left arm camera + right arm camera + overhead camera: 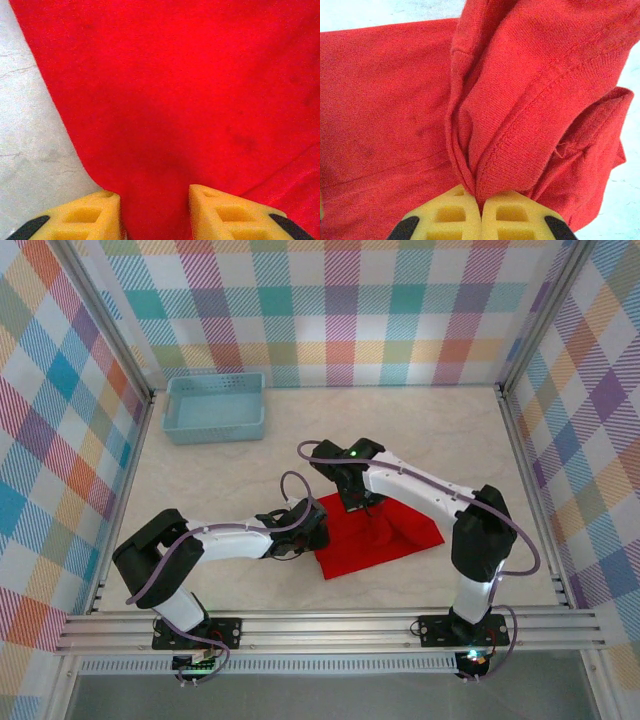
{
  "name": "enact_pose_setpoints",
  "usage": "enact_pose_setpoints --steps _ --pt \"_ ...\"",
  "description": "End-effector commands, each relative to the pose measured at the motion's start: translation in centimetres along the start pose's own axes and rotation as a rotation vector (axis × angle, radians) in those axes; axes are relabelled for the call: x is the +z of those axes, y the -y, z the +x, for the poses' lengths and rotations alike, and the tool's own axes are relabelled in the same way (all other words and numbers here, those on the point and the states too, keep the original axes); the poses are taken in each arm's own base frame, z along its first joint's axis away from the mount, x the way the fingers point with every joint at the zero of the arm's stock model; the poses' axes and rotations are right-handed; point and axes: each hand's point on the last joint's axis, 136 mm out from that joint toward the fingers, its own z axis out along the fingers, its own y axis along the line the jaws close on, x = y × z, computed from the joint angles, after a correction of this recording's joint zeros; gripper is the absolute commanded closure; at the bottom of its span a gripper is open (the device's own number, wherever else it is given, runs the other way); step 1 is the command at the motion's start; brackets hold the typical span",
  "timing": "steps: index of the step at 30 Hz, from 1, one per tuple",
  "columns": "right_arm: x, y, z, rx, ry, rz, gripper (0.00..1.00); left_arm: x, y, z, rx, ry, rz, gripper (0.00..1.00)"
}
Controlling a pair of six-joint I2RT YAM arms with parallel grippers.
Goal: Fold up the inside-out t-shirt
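Note:
The inside-out t-shirt (385,535) is a bright red cloth lying partly folded in the middle of the table. My right gripper (358,502) is over its far edge and is shut on a bunched fold with a stitched hem (520,135). That fold rises out of the yellow fingertips (451,212), which are pressed together. My left gripper (316,530) is at the shirt's left edge. In the left wrist view its two yellow fingers (97,216) stand apart, with red cloth (165,100) running between them and the gripper (155,200) low over it.
A light-blue plastic basket (215,407) stands at the back left. Checked walls close the table on three sides. Bare pale tabletop (230,475) lies left of the shirt, and more (470,440) lies behind it.

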Motion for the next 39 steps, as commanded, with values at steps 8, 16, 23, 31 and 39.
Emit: enact_pose_setpoints --steps 8,16,23,31,39 --pt "1.0 -3.5 1.0 0.033 -0.049 -0.140 0.89 0.3 -1.2 0.4 -0.030 0.008 -0.014 0.66" --pt "0.3 -3.2 1.5 0.003 -0.027 -0.183 0.63 -0.9 -3.3 -0.2 -0.081 0.074 -0.072 0.59" --pt "-1.3 4.2 0.6 0.106 0.080 -0.165 0.46 -3.0 -3.6 -1.4 -0.064 0.133 -0.090 0.56" --pt "3.9 6.1 1.6 0.260 0.016 -0.360 0.32 -4.3 -1.5 -2.8 -0.018 0.145 -0.043 0.52" --pt "5.6 4.7 1.3 0.292 0.023 -0.405 0.30 -4.8 2.9 -8.7 0.084 0.131 0.007 0.42"
